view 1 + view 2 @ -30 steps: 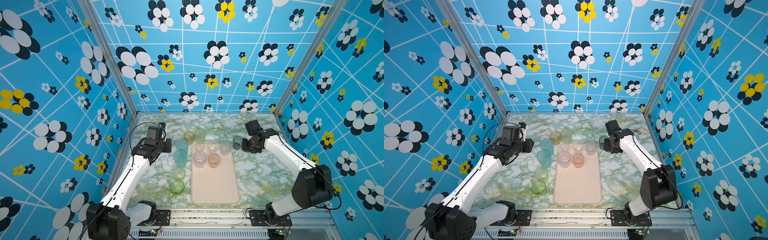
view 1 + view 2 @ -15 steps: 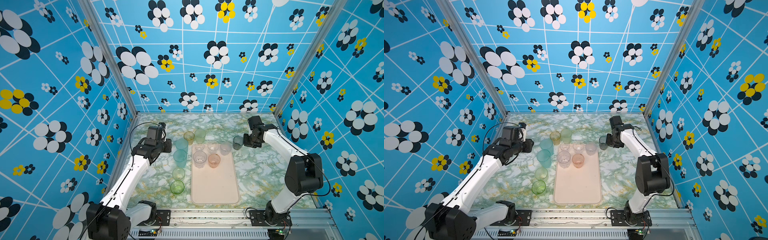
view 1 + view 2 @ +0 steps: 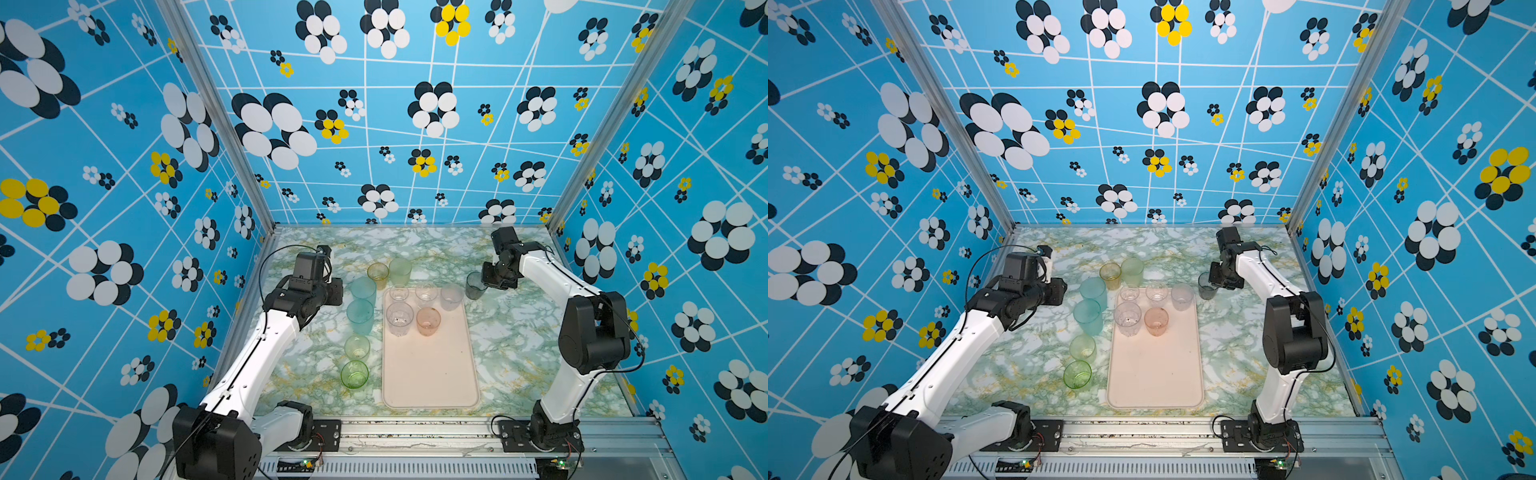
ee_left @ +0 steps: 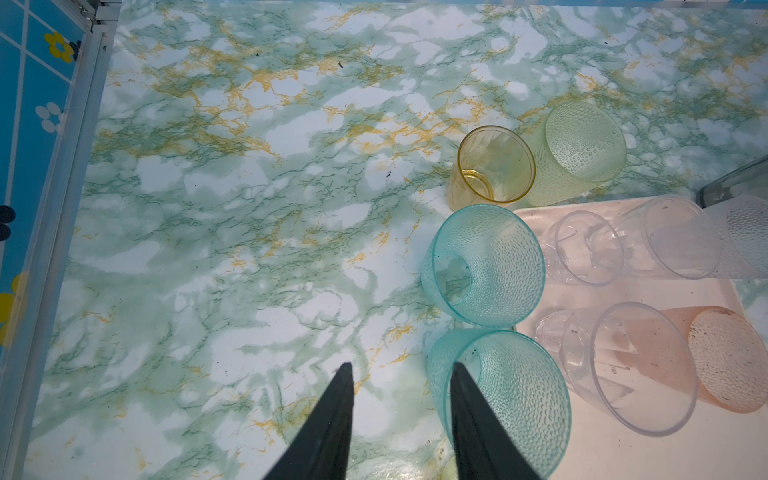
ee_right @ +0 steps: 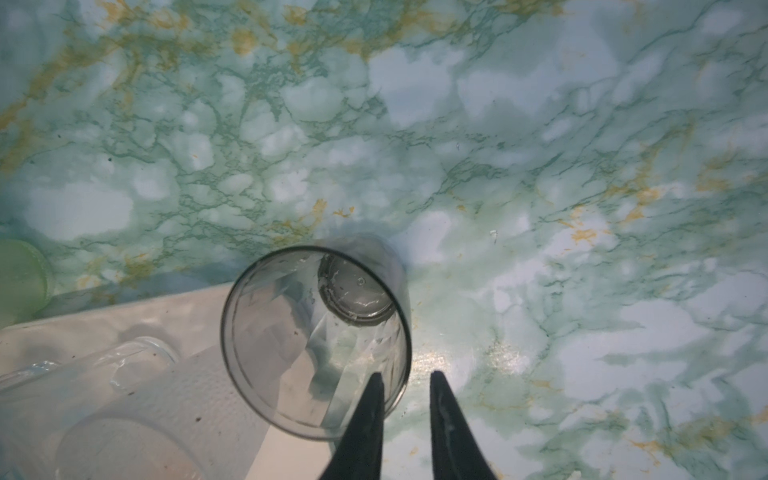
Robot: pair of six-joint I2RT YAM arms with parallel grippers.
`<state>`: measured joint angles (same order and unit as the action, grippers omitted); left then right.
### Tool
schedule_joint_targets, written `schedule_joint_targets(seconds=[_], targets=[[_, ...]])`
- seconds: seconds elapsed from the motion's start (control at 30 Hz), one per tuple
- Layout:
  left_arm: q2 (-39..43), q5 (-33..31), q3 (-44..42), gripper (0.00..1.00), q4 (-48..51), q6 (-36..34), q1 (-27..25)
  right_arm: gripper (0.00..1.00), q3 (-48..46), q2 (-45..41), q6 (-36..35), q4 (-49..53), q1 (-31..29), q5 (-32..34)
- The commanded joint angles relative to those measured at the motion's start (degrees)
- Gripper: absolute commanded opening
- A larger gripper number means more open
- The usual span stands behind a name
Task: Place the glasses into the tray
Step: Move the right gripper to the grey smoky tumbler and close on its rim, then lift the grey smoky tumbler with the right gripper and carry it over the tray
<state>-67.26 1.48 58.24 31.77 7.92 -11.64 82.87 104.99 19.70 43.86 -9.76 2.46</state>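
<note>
Roughly, we count five of the twelve small translucent tumblers inside the large flat cream-pink rectangular tray (image 3: 432, 374), which has rounded corners and a low rim. A row of three clear and frosted tumblers (image 3: 426, 294) stands at its far end. In front of the row are a taller clear faceted tumbler (image 3: 400, 319) and a dimpled pink tumbler (image 3: 428, 321). The near two thirds of the tray lies bare.

Seven remain on the glossy green-and-gold marbled bench (image 3: 519, 353), so we judge the job under half done. A ribbed amber tumbler (image 3: 377, 274) and a pebbled pale yellow-green tumbler (image 3: 400, 270) stand just beyond the tray's far edge. Two tall teal-blue pebbled tumblers (image 3: 363, 291) line its left side. Nearer along that side are a squat pale green tumbler (image 3: 356, 347) and a squat bright green tumbler (image 3: 354, 374). A smooth smoky grey tumbler (image 5: 291, 353) stands just beside the far right corner.

The right pincer (image 5: 403, 374) straddles the grey tumbler's thin rim, one tip inside and one outside. We cannot tell whether it is pinching the wall.

The left pincer (image 4: 401, 368) is released and empty, with bench showing between its tips beside the nearer teal tumbler.

All the walls look thin, light and slick, and the pebbled ones should give more purchase.
</note>
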Motion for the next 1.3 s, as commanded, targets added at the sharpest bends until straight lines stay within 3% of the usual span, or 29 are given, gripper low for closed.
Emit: schedule_joint_targets(seconds=[0.0, 0.57, 1.27], targets=[[1.0, -1.0, 1.8, 0.4, 1.3, -0.1, 0.5, 0.22, 1.9, 1.2, -0.8, -0.3, 0.4, 0.3], [0.9, -1.4, 2.5, 0.4, 1.9, -0.5, 0.5, 0.2, 4.9, 5.4, -1.3, 0.1, 0.8, 0.2], [0.9, -1.1, 2.3, 0.4, 1.8, -0.6, 0.5, 0.09, 5.0, 6.5, -2.8, 1.2, 0.7, 1.6]])
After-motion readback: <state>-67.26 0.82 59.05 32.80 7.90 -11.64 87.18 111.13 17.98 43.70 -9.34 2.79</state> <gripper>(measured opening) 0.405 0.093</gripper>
